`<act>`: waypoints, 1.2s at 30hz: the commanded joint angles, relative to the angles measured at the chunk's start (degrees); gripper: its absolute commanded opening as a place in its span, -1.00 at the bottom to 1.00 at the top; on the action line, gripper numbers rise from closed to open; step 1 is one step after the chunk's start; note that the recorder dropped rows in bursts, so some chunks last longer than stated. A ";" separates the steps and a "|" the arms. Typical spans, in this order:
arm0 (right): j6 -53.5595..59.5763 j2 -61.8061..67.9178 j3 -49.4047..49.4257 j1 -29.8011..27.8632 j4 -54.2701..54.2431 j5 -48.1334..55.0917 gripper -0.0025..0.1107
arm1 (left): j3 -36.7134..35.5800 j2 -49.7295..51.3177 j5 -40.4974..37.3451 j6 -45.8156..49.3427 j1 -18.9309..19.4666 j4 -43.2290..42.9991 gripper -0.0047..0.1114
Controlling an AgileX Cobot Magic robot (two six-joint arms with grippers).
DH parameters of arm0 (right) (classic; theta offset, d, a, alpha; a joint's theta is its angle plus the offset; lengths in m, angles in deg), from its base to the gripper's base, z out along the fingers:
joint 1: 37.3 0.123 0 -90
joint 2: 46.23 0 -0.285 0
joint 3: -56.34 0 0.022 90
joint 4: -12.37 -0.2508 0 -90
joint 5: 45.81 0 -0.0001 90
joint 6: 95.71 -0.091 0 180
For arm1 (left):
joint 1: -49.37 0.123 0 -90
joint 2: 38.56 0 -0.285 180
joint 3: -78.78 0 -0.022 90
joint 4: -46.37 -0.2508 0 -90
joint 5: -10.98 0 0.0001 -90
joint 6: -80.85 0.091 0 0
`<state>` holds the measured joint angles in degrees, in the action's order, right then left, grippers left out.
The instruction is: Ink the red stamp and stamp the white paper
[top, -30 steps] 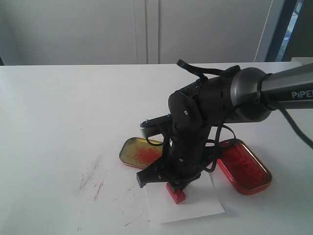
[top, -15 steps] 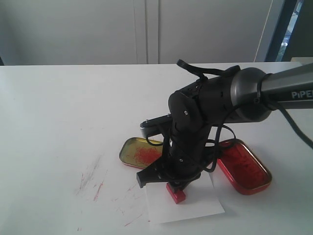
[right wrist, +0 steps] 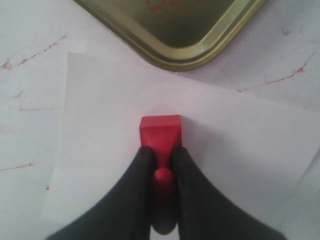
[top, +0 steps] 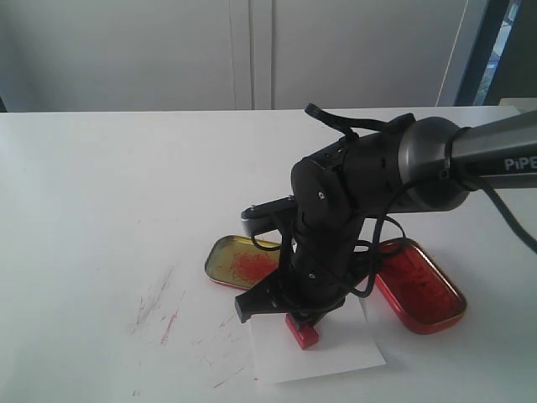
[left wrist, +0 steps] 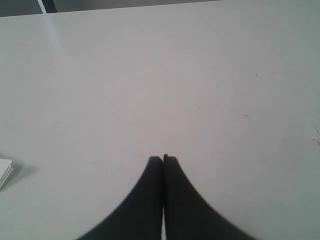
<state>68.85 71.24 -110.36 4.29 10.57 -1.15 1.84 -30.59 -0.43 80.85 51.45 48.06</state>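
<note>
The red stamp point(top: 302, 331) point(right wrist: 160, 131) stands base-down on the small white paper point(top: 336, 357) point(right wrist: 100, 165), near the sheet's middle. My right gripper point(top: 304, 317) point(right wrist: 162, 152) is shut on the stamp's narrow knob handle, with both black fingers pressed against it from either side. The left gripper point(left wrist: 163, 159) hovers over bare white table with its jaws shut and nothing between them; it does not show in the exterior view.
A gold tin point(top: 239, 262) point(right wrist: 175, 30) with red smears lies just behind the paper. A red ink tin point(top: 419, 285) lies to the right of the arm. Red streaks point(top: 159, 306) mark the table at the left. A white object's corner point(left wrist: 4, 169) shows in the left wrist view.
</note>
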 commanded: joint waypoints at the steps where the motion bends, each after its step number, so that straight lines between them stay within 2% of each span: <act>1: -0.06 5.15 3.35 0.01 -0.84 -1.48 -0.96 | -0.27 -0.19 -0.16 0.00 -0.04 0.04 -0.92; 15: -0.06 5.15 3.35 0.01 -0.84 -1.60 -0.96 | -0.27 -0.19 -0.16 0.00 -0.04 0.04 -0.92; 36: -0.30 -1.62 3.35 0.01 0.13 -2.06 -0.96 | -0.27 -0.19 -0.16 0.00 -0.04 0.04 -0.92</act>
<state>68.85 68.56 -108.64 4.29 10.67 -3.33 1.84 -30.59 -0.43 80.85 51.45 48.06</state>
